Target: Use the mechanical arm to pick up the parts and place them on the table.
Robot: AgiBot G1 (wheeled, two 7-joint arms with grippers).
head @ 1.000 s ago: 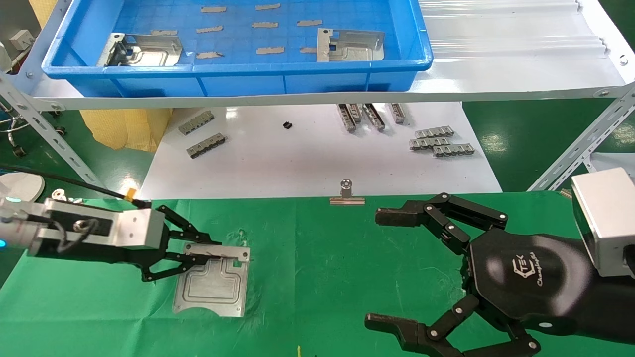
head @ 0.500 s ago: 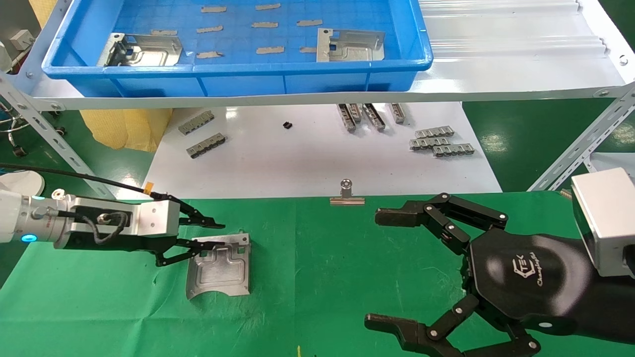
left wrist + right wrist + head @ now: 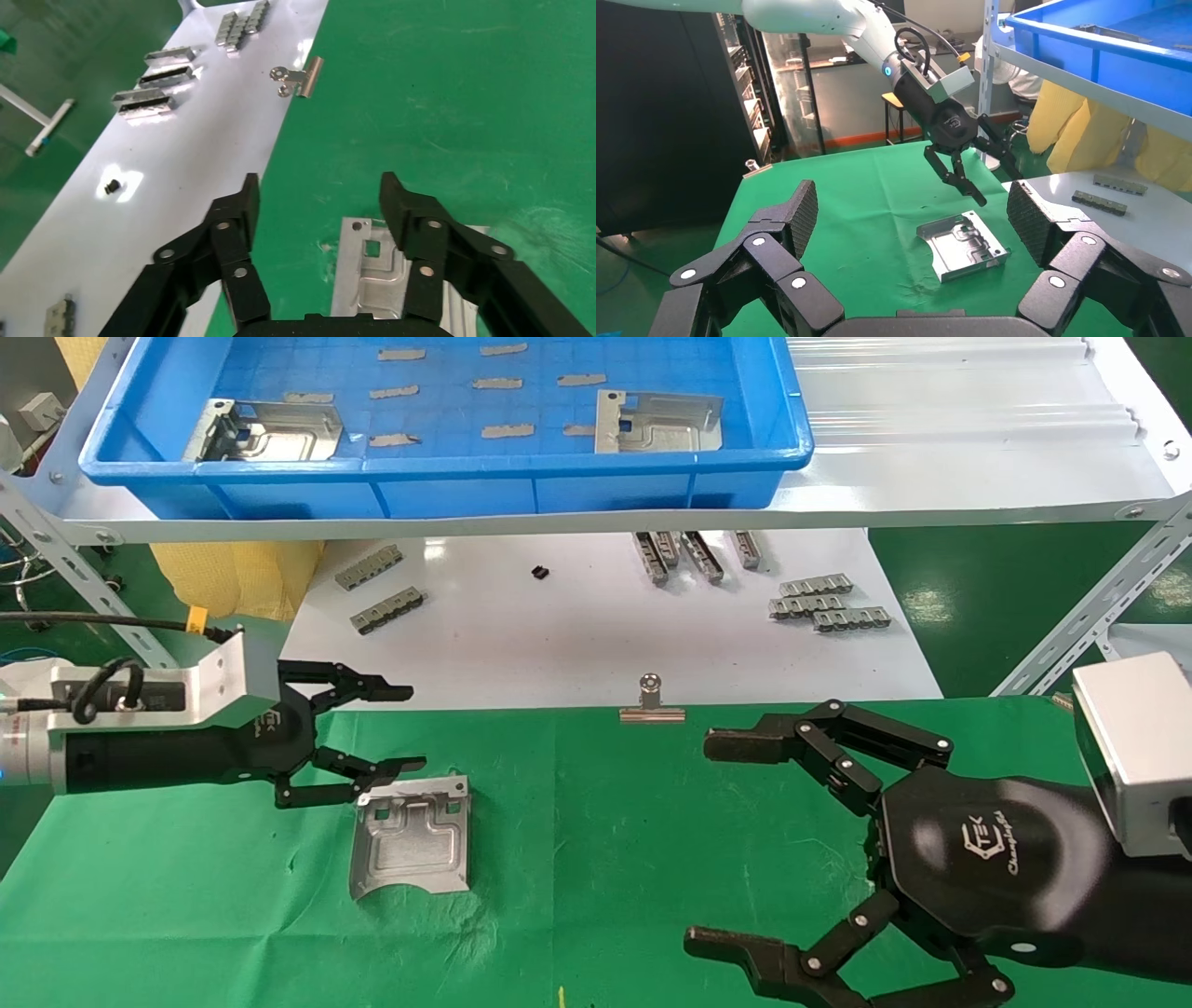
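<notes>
One silvery part lies flat on the green table, curved cutout toward me. It also shows in the left wrist view and the right wrist view. My left gripper is open and empty, just above the part's far left corner, not touching it; its fingers spread wide. Two more parts lie in the blue tray. My right gripper is open and empty, low over the table's right side.
The white board behind the cloth carries several grey slotted strips. A silver binder clip sits on the cloth's far edge. Slanted metal shelf braces stand at both sides. A small yellow mark is at the near edge.
My left gripper let go of the part, opened, rose and drew back to the left. The part shifted slightly and now lies free on the cloth. The right arm has not moved.
</notes>
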